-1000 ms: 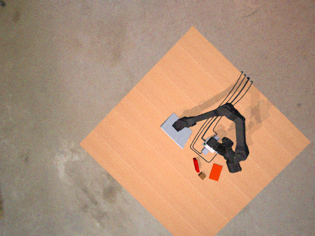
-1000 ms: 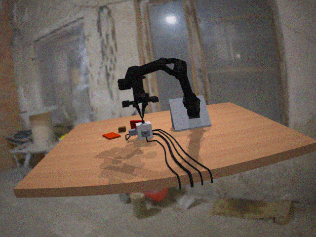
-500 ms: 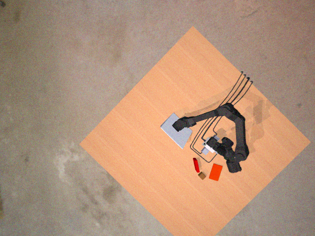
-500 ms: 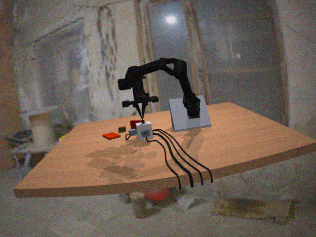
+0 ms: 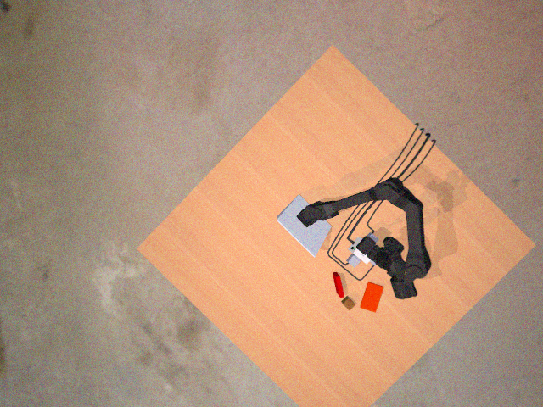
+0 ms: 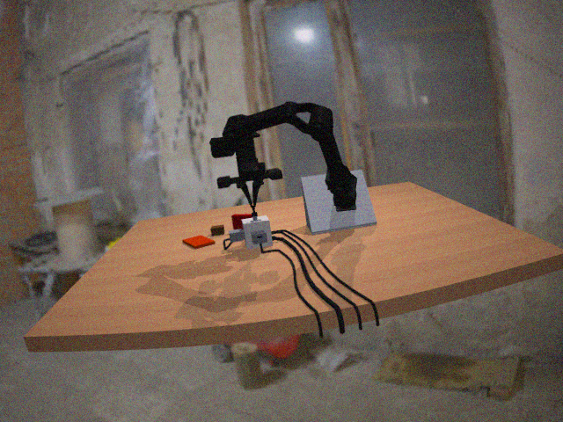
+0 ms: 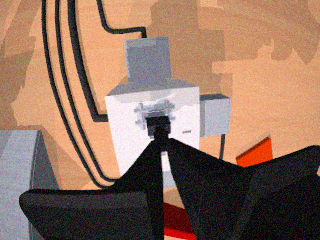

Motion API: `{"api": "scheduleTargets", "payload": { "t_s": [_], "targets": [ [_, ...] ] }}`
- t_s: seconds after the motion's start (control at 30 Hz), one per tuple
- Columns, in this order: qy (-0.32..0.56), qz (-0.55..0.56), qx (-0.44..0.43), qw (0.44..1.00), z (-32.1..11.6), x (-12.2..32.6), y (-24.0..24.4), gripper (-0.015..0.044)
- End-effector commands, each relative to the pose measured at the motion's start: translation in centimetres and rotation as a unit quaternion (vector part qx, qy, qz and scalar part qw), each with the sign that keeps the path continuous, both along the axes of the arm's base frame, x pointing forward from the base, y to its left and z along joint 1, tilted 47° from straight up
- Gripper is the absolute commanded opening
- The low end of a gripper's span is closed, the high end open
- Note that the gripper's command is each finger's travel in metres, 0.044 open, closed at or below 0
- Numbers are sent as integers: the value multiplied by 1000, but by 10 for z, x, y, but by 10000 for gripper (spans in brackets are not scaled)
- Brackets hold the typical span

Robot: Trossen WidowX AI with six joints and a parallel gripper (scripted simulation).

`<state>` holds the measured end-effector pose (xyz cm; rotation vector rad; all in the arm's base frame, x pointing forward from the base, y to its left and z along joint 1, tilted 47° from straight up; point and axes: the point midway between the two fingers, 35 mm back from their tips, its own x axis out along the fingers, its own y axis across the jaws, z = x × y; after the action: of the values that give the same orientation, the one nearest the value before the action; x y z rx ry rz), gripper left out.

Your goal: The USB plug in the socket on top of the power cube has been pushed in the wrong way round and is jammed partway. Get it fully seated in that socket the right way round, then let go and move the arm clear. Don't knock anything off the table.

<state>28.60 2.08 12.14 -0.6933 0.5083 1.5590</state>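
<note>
The white power cube (image 5: 362,255) (image 6: 250,228) (image 7: 126,150) stands on the table with grey plugs in its sides. The small black USB plug (image 7: 158,124) stands upright at the socket on the cube's top face. A grey star-shaped mark shows around it on the cube. My gripper (image 6: 253,211) (image 7: 162,146) points down from above the cube, its fingertips brought together on the upper part of the plug, shut on it. The arm hides the plug in the top view. The plug's metal end and its depth in the socket cannot be made out.
Grey side plugs (image 7: 148,60) (image 7: 215,116) carry black cables across the table to its edge. Near the cube lie a red block (image 5: 338,284), a brown cube (image 5: 348,303) (image 6: 217,229) and an orange slab (image 5: 372,297) (image 6: 198,241). A grey slanted panel (image 5: 306,238) (image 6: 318,213) stands by the arm's base.
</note>
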Motion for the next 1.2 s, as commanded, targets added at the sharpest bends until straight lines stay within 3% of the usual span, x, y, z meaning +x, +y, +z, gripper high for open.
{"api": "scheduleTargets", "payload": {
  "t_s": [0.0, 1.17],
  "targets": [
    [0, 2, -2, 1000, 2, 1, -3, 0],
    [30, -29, -2, 999, 14, 1, -14, 0]
  ]
}}
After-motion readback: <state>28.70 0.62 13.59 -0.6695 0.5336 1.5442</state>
